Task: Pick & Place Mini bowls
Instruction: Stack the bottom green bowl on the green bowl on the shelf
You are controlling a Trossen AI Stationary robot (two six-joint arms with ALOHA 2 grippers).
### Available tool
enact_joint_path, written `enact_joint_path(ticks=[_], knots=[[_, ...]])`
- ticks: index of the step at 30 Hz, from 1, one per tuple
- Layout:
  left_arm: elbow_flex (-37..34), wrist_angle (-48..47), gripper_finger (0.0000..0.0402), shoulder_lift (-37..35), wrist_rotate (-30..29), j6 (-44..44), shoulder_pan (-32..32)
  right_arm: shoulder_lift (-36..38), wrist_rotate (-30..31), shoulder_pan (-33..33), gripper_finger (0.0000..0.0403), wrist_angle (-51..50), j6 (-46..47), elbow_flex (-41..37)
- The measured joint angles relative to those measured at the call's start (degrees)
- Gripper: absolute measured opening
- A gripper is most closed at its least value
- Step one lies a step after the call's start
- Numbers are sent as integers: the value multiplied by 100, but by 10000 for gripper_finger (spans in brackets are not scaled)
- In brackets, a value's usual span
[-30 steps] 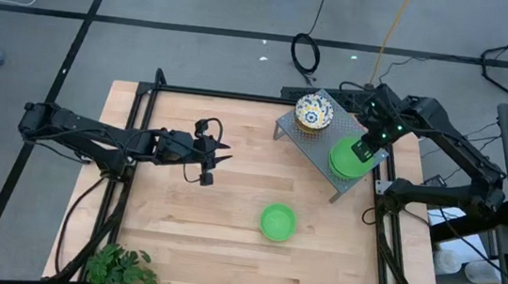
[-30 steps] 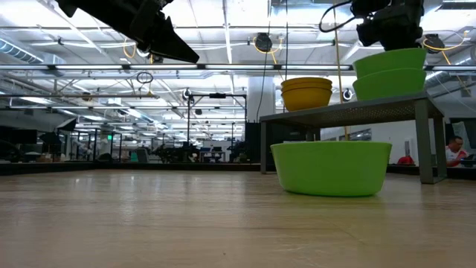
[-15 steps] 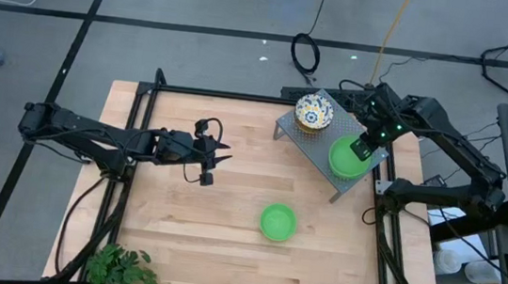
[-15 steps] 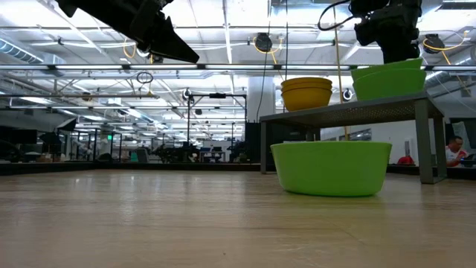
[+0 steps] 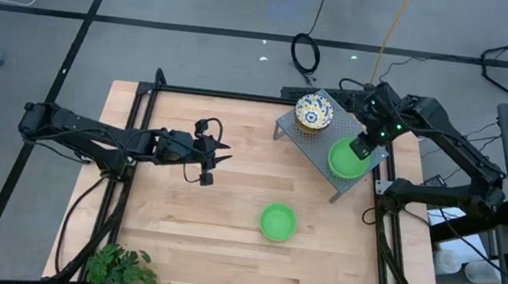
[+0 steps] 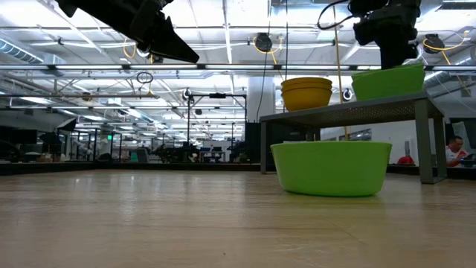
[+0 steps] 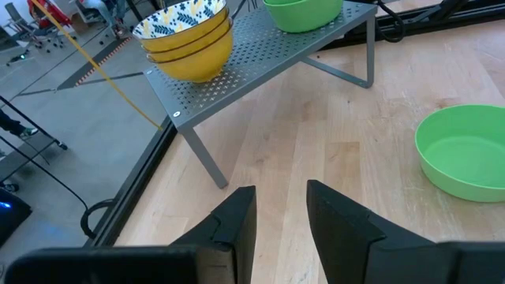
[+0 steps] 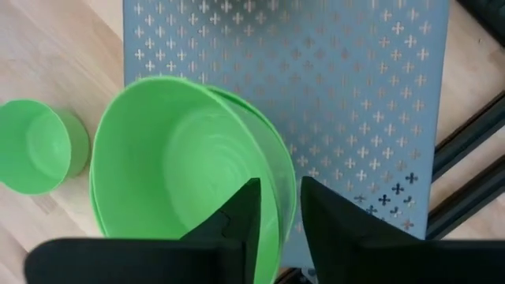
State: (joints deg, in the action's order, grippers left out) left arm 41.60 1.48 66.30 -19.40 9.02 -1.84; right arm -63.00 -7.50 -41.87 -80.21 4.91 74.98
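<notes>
On the grey perforated rack [image 5: 316, 139] at the table's far right, a green bowl [image 5: 347, 158] sits nested and tilted in another green bowl [image 6: 387, 88]. My right gripper [image 5: 364, 144] is opening on the upper one. A stack of floral bowls [image 5: 314, 111], yellow outside [image 6: 306, 91], stands on the rack's far left part. A third green bowl [image 5: 277, 222] rests on its base on the wooden table. My left gripper [image 5: 214, 161] hovers open above the table's middle left, touching nothing. My right gripper has let go of the upper green bowl's rim [image 8: 278, 189] on the side toward the table's right edge. One finger [image 8: 241, 217] is inside the bowl and one finger [image 8: 319, 217] outside. The fingers come from above, pointing down. The bowl sits tilted inside the lower green bowl.
The rack [image 7: 268, 63] stands on thin legs with free space beneath it. A black frame [image 5: 132, 129] borders the table. A potted plant [image 5: 122, 270] sits at the near left corner. Bare wood lies between the left gripper [image 7: 282, 213] and the table bowl [image 7: 465, 150].
My right gripper has let go of the upper green bowl. The bowl, which stood high above the lower one a second ago, has sunk into it and now tips to one side. The left arm has kept still.
</notes>
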Motion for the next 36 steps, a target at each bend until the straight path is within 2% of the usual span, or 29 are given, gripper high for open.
enact_joint_path(ticks=[11,20,26,32,36], knots=[[2,1,118,0,0,-9,-1,0,-12,0,121,807,-255,0],[2,-1,118,1,0,-9,-1,216,-25,0,112,1308,-638,0],[1,-1,118,2,0,-8,0,514,-26,248,89,1438,-895,0],[2,16,118,2,0,9,1,653,73,966,12,1269,-871,0],[0,34,118,0,0,9,-1,494,1085,1458,4,899,-576,0]])
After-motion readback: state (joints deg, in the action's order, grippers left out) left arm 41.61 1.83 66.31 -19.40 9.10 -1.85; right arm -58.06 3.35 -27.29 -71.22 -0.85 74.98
